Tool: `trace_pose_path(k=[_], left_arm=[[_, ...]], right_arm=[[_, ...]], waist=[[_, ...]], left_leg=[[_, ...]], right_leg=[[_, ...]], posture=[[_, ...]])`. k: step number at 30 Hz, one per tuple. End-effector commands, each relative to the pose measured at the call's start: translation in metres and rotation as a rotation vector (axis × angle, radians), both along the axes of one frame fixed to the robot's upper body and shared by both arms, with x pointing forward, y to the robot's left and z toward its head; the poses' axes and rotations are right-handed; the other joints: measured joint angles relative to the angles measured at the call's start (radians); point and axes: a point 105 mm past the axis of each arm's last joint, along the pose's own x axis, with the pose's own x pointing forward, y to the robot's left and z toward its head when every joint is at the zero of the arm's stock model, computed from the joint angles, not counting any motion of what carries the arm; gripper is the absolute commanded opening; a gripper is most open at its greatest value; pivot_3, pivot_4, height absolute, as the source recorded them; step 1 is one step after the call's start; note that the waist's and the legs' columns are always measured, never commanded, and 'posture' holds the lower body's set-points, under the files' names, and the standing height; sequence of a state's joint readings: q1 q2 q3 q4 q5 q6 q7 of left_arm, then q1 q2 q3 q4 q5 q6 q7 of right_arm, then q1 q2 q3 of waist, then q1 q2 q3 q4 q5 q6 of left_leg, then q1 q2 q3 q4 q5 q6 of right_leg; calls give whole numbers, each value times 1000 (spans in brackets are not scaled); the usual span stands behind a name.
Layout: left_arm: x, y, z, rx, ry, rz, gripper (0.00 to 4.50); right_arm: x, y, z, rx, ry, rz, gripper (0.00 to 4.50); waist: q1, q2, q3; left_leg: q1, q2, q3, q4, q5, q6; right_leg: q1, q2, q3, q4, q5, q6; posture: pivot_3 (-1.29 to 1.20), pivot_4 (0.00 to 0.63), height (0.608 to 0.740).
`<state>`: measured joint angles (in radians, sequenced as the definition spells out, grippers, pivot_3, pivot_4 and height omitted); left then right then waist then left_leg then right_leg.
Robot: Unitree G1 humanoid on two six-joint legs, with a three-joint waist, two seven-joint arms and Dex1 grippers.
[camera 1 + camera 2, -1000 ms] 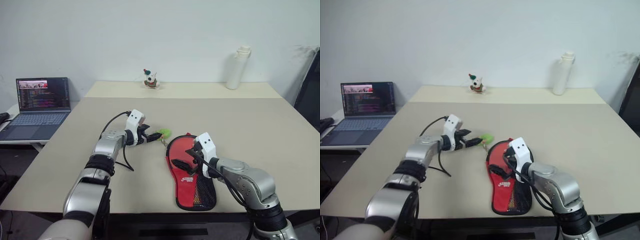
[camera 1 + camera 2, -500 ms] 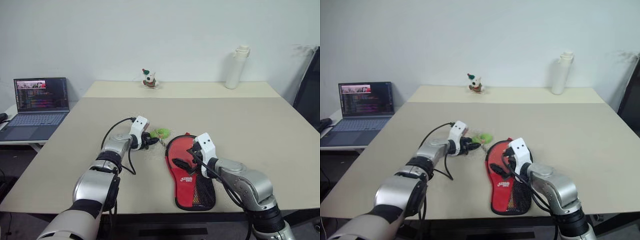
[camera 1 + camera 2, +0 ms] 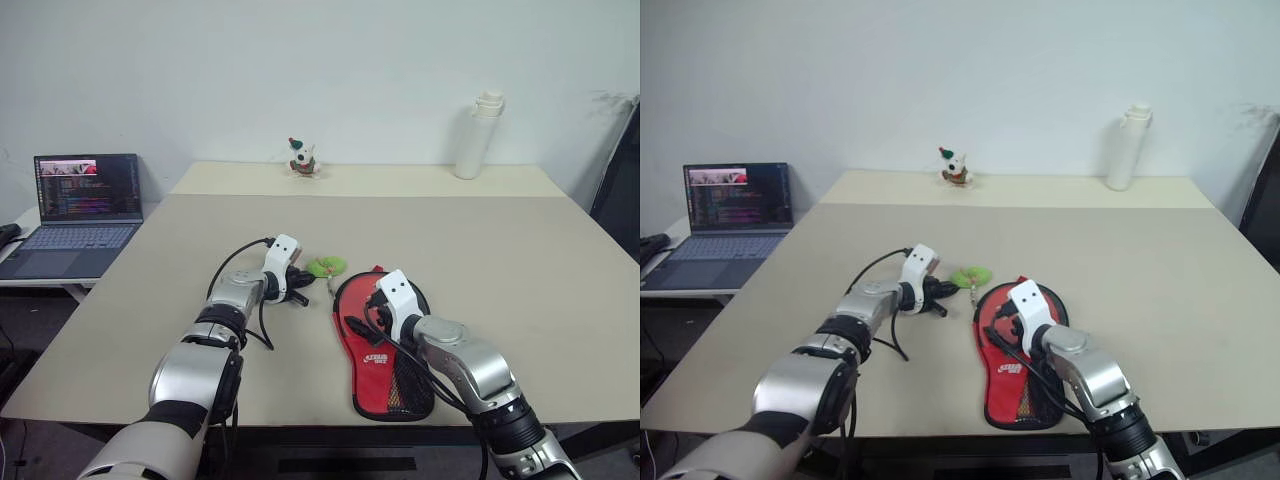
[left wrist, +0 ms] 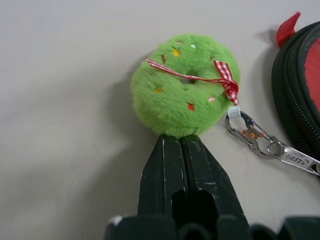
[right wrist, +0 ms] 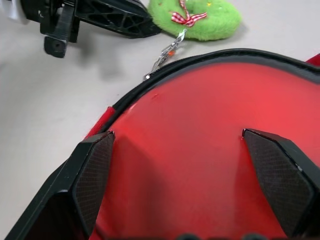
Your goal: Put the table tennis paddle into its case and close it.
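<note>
The case (image 3: 380, 345) lies flat near the table's front edge, red side up, with its mesh pocket toward me. Its green fuzzy charm (image 4: 182, 90) rests on the table beside the case's round end, joined to the zip by a metal clip (image 4: 255, 142). My left gripper (image 4: 179, 141) is shut, its tips pinching the charm's near fuzzy edge. My right gripper (image 5: 176, 135) stands open just over the red face of the case, one finger on each side, holding nothing. The table tennis paddle is hidden.
A laptop (image 3: 85, 195) stands open on a side table at the left. A small toy figure (image 3: 301, 158) and a white bottle (image 3: 477, 135) stand at the far edge of the table (image 3: 500, 240). A black cable loops from my left wrist.
My left gripper's fingers have closed at the charm's edge. My right gripper has moved forward and down over the case's round end.
</note>
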<state>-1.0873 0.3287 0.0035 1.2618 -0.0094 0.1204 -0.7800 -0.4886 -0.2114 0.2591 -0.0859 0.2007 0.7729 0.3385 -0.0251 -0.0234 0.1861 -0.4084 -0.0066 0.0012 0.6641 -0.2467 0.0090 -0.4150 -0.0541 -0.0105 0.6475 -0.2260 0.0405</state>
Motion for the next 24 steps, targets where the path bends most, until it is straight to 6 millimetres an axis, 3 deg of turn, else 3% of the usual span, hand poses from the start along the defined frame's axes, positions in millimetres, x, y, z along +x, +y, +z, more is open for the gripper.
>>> trace_pose_path(k=[1, 9, 14, 20, 24], left_arm=[[-9, -1, -9, 10, 21, -68, 39], [-16, 22, -18, 56, 16, -51, 2622], [-13, 29, -7, 50, -30, -31, 4335], [4, 31, 27, 26, -142, 53, 4460], [14, 28, 36, 20, -156, 127, 4460]], right_arm=[[-2, 1, 0, 8, 0, 8, 4500], [-5, 2, 0, 12, 9, 14, 4500], [-5, 0, 0, 9, 11, 13, 4500], [-5, 2, -1, 8, 14, 19, 4500], [-5, 2, -1, 9, 16, 21, 4500]], waist=[[-1, 0, 0], [-7, -1, -1], [-10, -1, -1], [-7, -1, -1], [-2, -1, -1]], left_leg=[[0, 0, 0, 0, 0, 0], [6, 1, 0, 0, 0, 0], [11, 3, 1, 0, 1, 0], [10, 4, 1, 0, 1, -1], [7, 2, 0, 0, 1, -1]], right_leg=[[0, 0, 0, 0, 0, 0], [5, 0, 1, 0, 0, 0], [8, 2, 1, 1, -1, 2], [7, 3, 1, 1, -1, 1], [6, 1, 0, 0, 2, -2]], posture=[[0, 150, 740], [0, 150, 740], [0, 150, 740], [0, 150, 740], [0, 150, 740]])
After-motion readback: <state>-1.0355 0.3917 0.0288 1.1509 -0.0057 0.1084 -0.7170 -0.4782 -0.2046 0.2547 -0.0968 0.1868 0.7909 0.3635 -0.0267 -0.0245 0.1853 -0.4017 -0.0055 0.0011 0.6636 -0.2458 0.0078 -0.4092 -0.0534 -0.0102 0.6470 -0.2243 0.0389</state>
